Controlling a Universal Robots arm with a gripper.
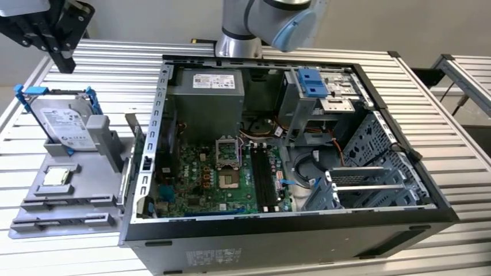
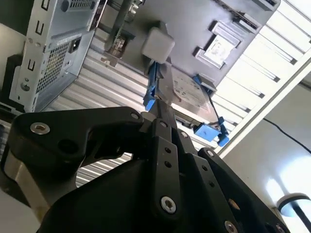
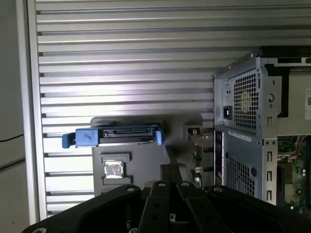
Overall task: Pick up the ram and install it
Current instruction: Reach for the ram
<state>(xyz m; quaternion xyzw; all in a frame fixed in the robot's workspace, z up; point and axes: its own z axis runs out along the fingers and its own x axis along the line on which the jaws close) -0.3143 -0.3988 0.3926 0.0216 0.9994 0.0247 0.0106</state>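
pincer (image 1: 65, 63): black, fingers pressed together to a single tip. It hangs above the desk near the far corner at the exterior view's left, over the hard drive and well apart from the computer case.
fingers, both wrist views: they taper together toward the hard drive's blue frame below; whether anything is pinched between them cannot be told.
ram: cannot be picked out with certainty. Dark narrow strips lie in the two long slots (image 1: 68, 201) at the near end of the grey holder, and dark memory slots (image 1: 265, 175) run along the motherboard; which of these holds the stick cannot be told.
desk (image 1: 115, 57): silver, slatted, carrying everything.
grey holder (image 1: 92, 178): beside the case, toward the desk edge at the exterior view's left.
hard drive (image 1: 65, 123): silver, in a blue frame, standing upright at the holder's far end.
processor chip (image 1: 60, 177): small, square, silver, lying flat in the holder between the drive and the long slots.
computer case (image 1: 268, 241): side panel off, lying mid-desk with the green motherboard (image 1: 207, 178) exposed.
arm base (image 1: 238, 34): stands at the desk's far edge behind the case.
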